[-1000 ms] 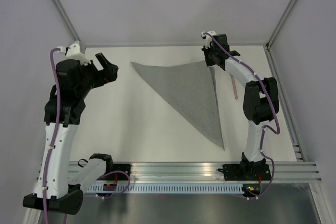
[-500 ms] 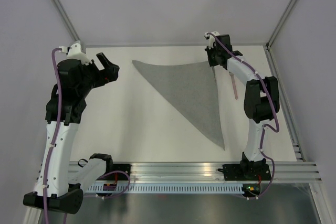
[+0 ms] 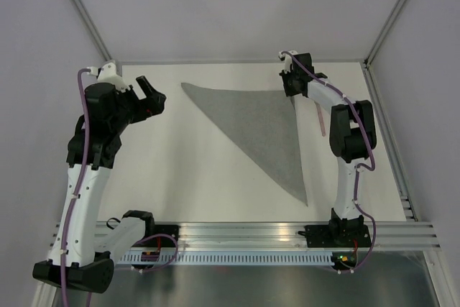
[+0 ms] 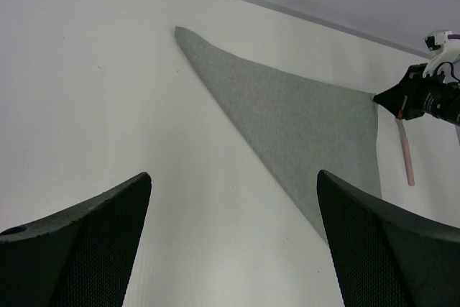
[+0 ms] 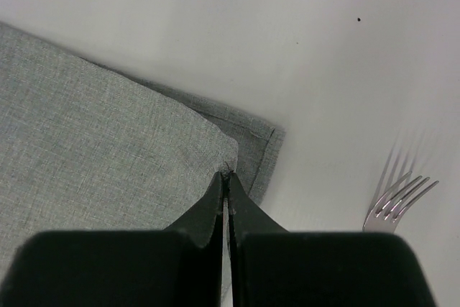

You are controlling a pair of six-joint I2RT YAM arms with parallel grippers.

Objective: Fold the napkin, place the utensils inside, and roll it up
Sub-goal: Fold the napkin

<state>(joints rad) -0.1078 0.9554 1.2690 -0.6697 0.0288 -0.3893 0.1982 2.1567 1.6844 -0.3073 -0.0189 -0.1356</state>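
The napkin [image 3: 262, 124] lay folded into a triangle on the table [image 3: 180, 163]. One point reached toward the far left, one sat at the far right, and one pointed at the near edge. Your right gripper [image 3: 290, 94] was at the far right corner. In the right wrist view its jaws were pressed together, with the tips [image 5: 228, 177] on the corner of the upper layer. That layer rose slightly to meet them, so you appeared to be pinching the cloth there. The lower layer stuck out just past it, flat on the table. The fork [image 5: 399, 203] lay just to the right of that corner, clear of the napkin and the gripper. From above, its pink handle ran toward the near edge.

Your left gripper [image 3: 153, 95] hung in the air off the napkin's far left point, well apart from it. Its jaws were spread wide and held nothing. From its wrist camera you looked between the two fingers across the whole triangle [image 4: 302, 120] to the right gripper [image 4: 381, 96] at the far corner.
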